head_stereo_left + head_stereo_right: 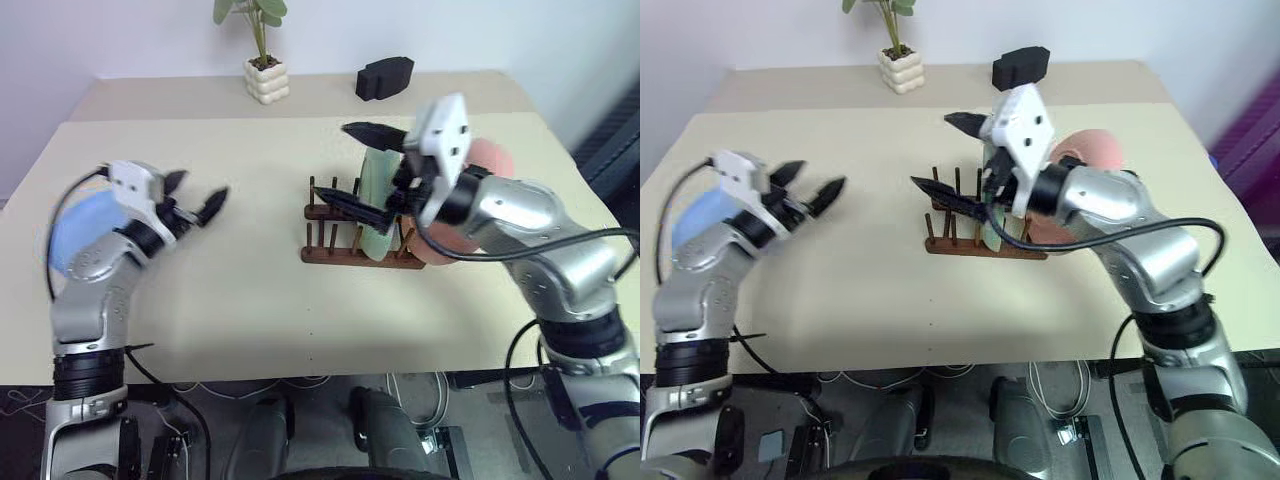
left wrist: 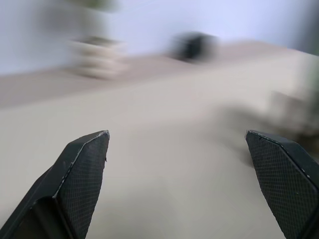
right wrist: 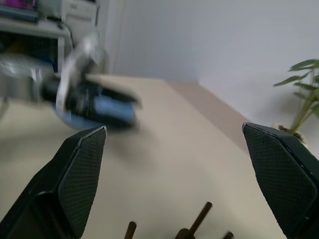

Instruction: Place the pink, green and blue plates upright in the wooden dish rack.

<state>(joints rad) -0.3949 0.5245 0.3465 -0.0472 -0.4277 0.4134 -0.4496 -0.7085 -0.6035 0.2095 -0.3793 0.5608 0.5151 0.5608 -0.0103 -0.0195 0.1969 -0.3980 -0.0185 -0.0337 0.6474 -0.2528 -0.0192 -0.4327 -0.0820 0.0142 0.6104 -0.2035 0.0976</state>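
Blue plate [image 1: 78, 232] flat on the table [image 1: 250, 320] near its left edge, partly hidden behind the left arm. Left gripper [image 1: 195, 200] raised just beside that plate, fingers spread wide, nothing between them, pointing toward the middle of the table. Small potted plant [image 1: 263, 62] in a white pot near the far edge, left of centre. Black block [image 1: 384, 77] further along the same far edge. Wooden dish rack [image 1: 345, 232] right of the table's centre, dark pegs upright on two rails. Green plate [image 1: 380, 205] standing upright between the pegs. Pink plate [image 1: 480, 200] at the rack's right end, also on edge, largely covered by the right arm; whether seated in the pegs or leaning against them cannot be told. Right gripper [image 1: 365, 168] hovering over the rack's left part, fingers [image 1: 372, 132] spread wide, empty, one above the green plate's top edge, the other lower, in front of the pegs.
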